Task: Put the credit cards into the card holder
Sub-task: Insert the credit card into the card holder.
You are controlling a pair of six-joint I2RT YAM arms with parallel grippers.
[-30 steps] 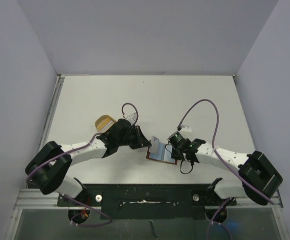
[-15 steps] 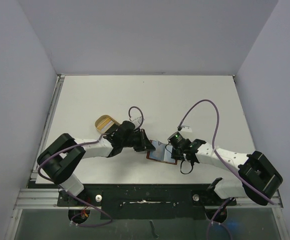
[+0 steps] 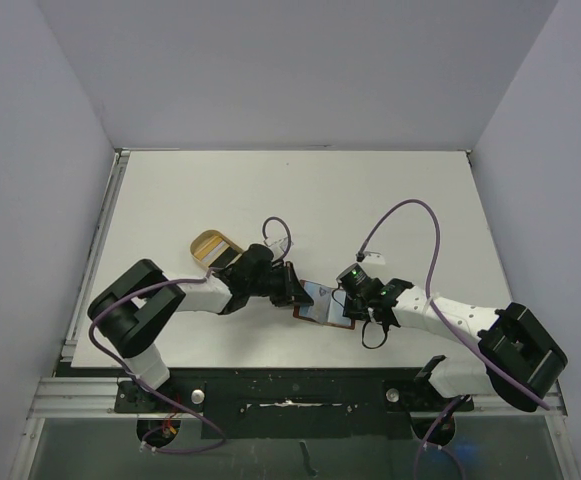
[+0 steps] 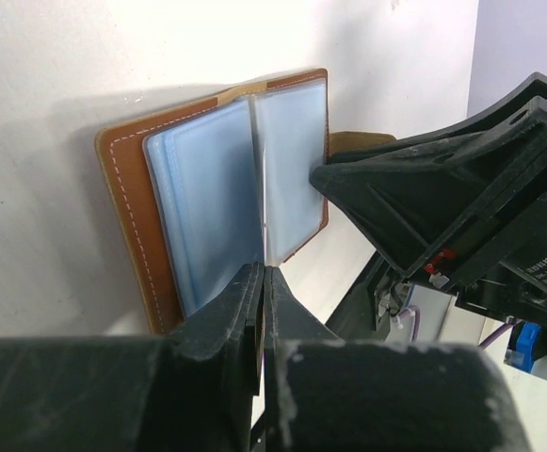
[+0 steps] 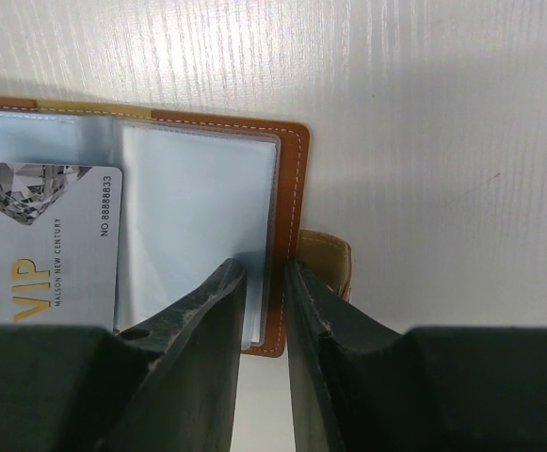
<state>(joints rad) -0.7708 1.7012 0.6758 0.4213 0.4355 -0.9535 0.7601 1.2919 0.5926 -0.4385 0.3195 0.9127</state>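
Observation:
The card holder (image 3: pixel 303 313), an open brown leather wallet (image 4: pixel 127 188) with clear bluish sleeves, lies flat between my arms. My left gripper (image 4: pixel 262 268) is shut on a thin credit card (image 4: pixel 263 188), seen edge-on, its far end at the wallet's middle fold. From above, the left gripper (image 3: pixel 295 285) sits at the wallet's left side. The pale credit card (image 5: pixel 52 245) marked VIP is the one in my left gripper. My right gripper (image 5: pixel 265 268) stands narrowly open, pointing down astride the wallet's right leather edge (image 5: pixel 287 169). In the top view the right gripper (image 3: pixel 350 303) is over that edge.
A tan round-ended tray (image 3: pixel 210 243) lies behind the left arm. The wallet's snap tab (image 5: pixel 325 259) sticks out beside the right finger. The right arm's black wrist housing (image 4: pixel 442 179) stands close beyond the wallet. White table (image 3: pixel 390 190) stretches behind.
The left arm has swung right and brought the card from tilted above the wallet's left side down to its fold. The right arm has stayed put.

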